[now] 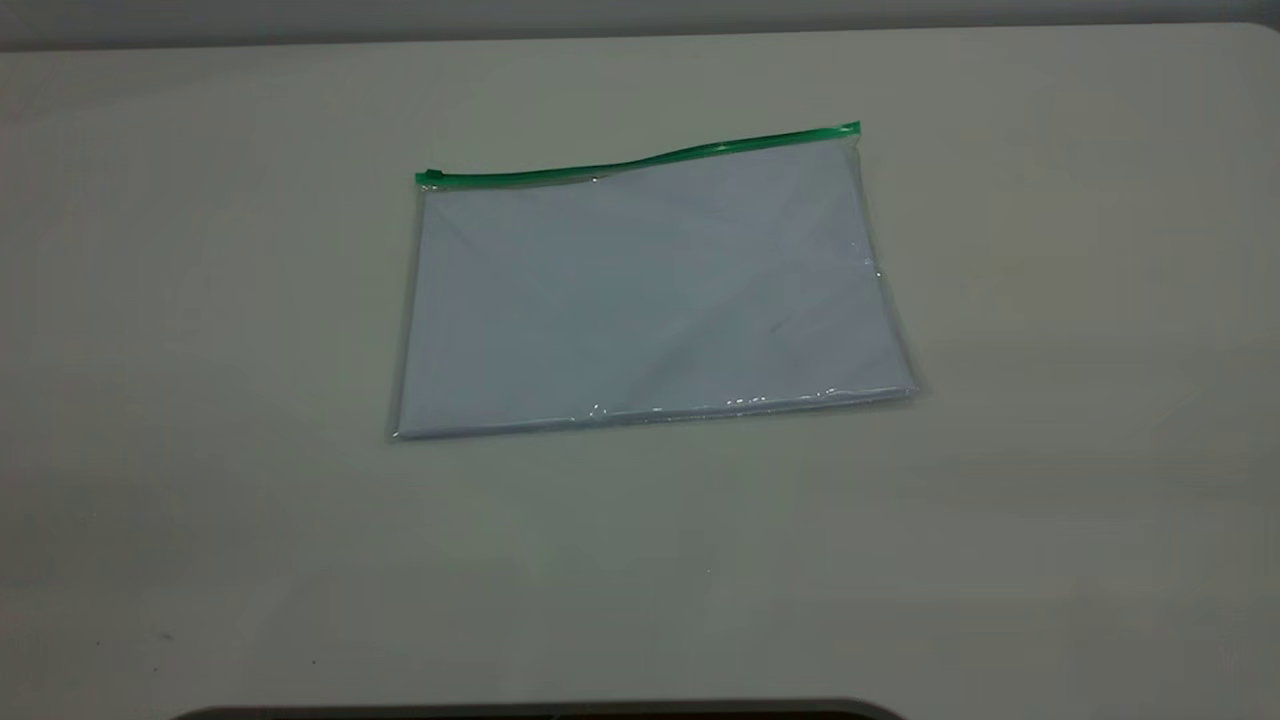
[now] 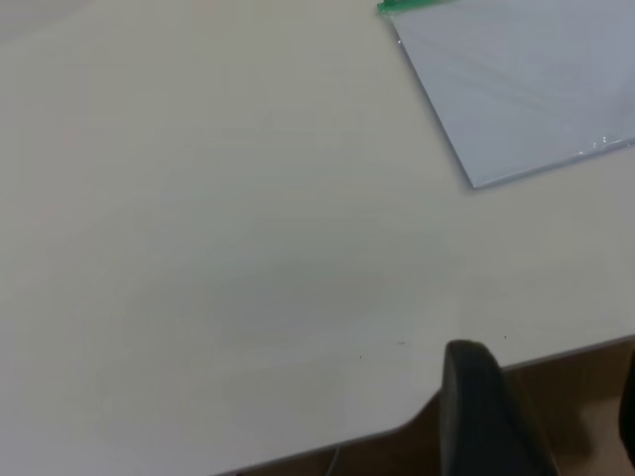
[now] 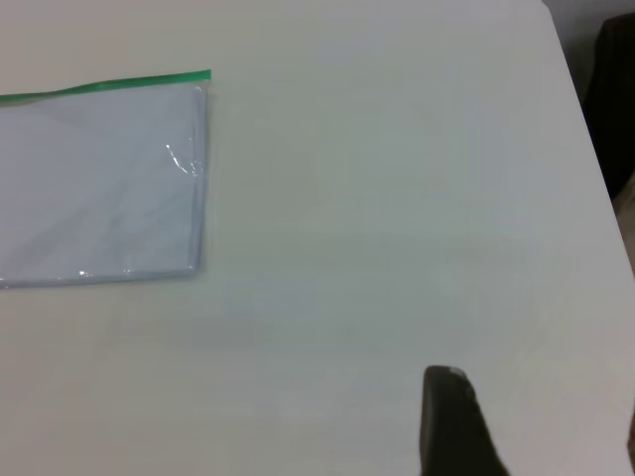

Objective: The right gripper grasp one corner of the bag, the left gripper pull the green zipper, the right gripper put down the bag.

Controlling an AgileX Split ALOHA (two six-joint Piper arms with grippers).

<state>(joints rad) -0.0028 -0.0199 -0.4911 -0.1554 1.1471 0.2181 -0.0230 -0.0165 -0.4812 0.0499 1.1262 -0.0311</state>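
Observation:
The bag lies flat in the middle of the table, clear plastic with pale sheets inside. The green zipper runs along its far long edge, with the slider tab at the left end. Neither gripper shows in the exterior view. The left gripper hangs over the table's near edge, well away from the bag's corner, jaws apart and empty. The right gripper is above bare table, off the bag's right end, jaws apart and empty. The zipper's right end shows there.
The pale table surrounds the bag on all sides. Its near edge with brown floor beyond shows in the left wrist view. The table's right edge shows in the right wrist view.

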